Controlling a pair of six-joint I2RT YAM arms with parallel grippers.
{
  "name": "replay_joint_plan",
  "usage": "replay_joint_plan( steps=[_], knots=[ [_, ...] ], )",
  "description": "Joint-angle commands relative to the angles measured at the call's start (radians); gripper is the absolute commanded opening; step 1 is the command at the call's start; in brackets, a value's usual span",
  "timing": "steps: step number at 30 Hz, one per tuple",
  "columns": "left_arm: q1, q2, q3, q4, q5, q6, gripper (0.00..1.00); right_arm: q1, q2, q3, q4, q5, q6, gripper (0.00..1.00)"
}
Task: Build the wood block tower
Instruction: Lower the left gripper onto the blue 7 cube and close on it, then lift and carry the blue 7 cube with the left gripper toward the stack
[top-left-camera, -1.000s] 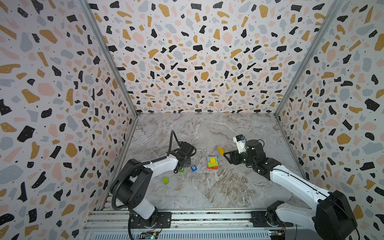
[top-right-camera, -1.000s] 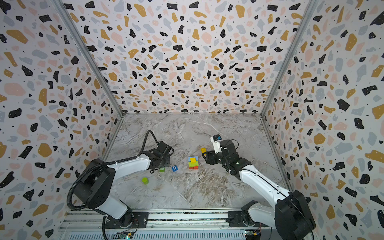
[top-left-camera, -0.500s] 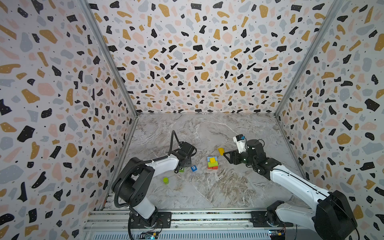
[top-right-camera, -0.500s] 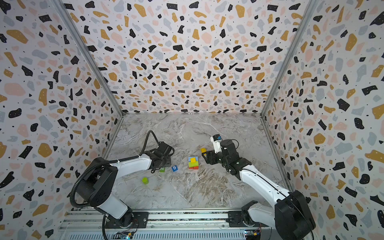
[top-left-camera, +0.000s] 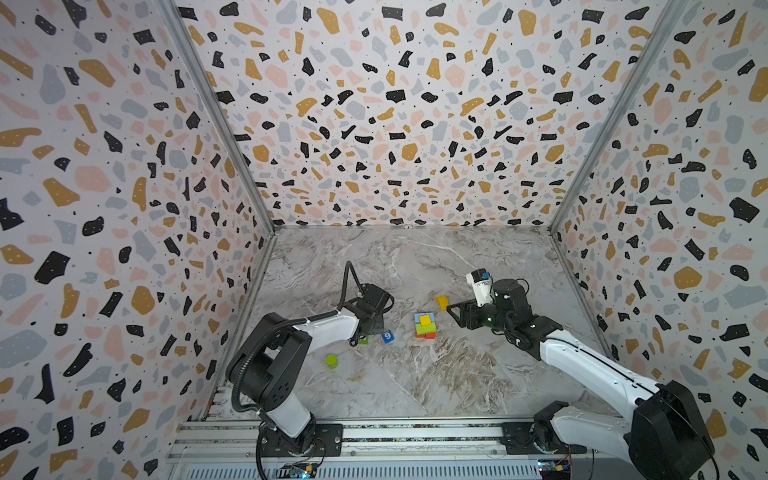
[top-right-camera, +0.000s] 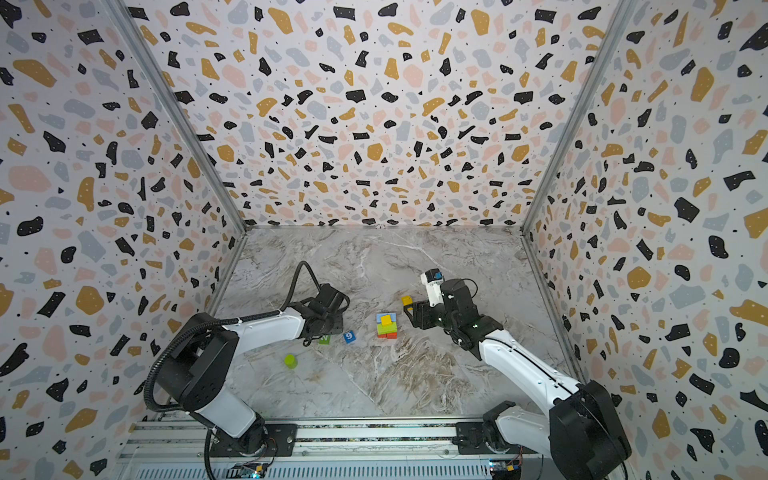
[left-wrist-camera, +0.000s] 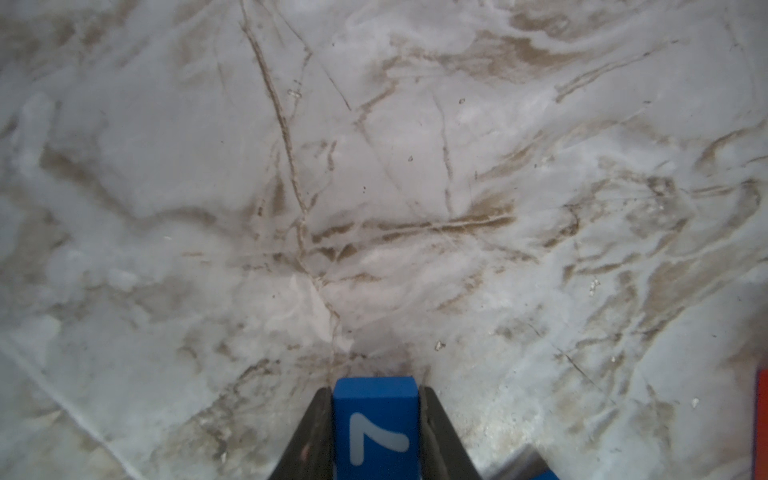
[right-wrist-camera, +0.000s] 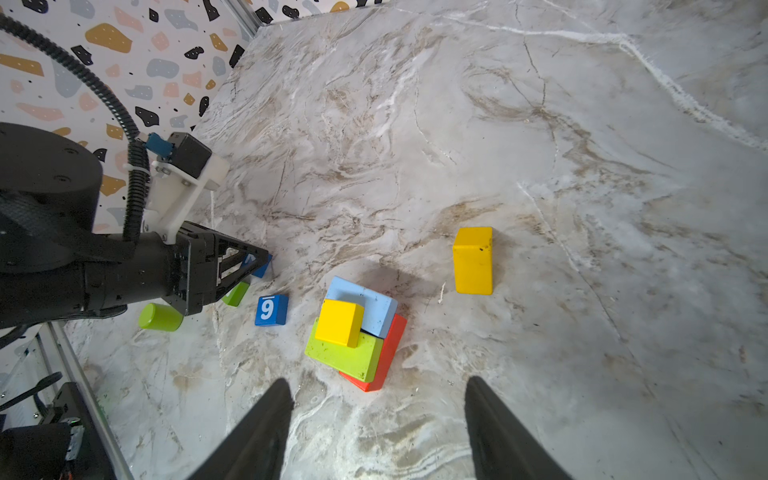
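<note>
The wood block tower (top-left-camera: 425, 325) (top-right-camera: 387, 325) (right-wrist-camera: 357, 332) stands mid-floor: red bricks below, lime and light blue slabs, a yellow cube on top. My left gripper (left-wrist-camera: 376, 399) (right-wrist-camera: 257, 262) is shut on a blue cube marked 7 (left-wrist-camera: 375, 424), low over the floor to the tower's left. In both top views the gripper (top-left-camera: 368, 328) hides that cube. My right gripper (right-wrist-camera: 376, 399) (top-left-camera: 457, 313) hovers open and empty just right of the tower.
Loose wood blocks lie around: a blue cube marked 9 (top-left-camera: 387, 336) (right-wrist-camera: 271, 310), a green cube (top-left-camera: 363, 340) (right-wrist-camera: 236, 293), a lime cylinder (top-left-camera: 331, 360) (right-wrist-camera: 161, 317), and a yellow block (top-left-camera: 442, 302) (right-wrist-camera: 473, 260) behind the tower. Patterned walls enclose the marble floor (top-left-camera: 415, 257).
My left gripper has closed on the blue 7 cube. The right arm and the tower have not moved.
</note>
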Motion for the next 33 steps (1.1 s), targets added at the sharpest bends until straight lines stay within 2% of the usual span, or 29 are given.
replay_joint_plan(
  steps=[1,22,28,33],
  knots=[
    [-0.001,-0.001,0.020,-0.003,0.000,0.003,0.27,-0.005,-0.012,0.000,-0.004,0.000,-0.014,0.68],
    [-0.009,-0.137,0.138,-0.190,0.005,0.078,0.27,-0.027,-0.013,0.000,-0.003,-0.028,-0.004,0.68],
    [-0.039,-0.157,0.201,-0.253,0.003,0.073,0.27,-0.047,-0.005,-0.008,0.006,-0.042,0.018,0.69],
    [-0.098,-0.145,0.263,-0.296,-0.006,0.065,0.28,-0.088,-0.011,-0.032,0.017,-0.064,0.045,0.69]
  ],
)
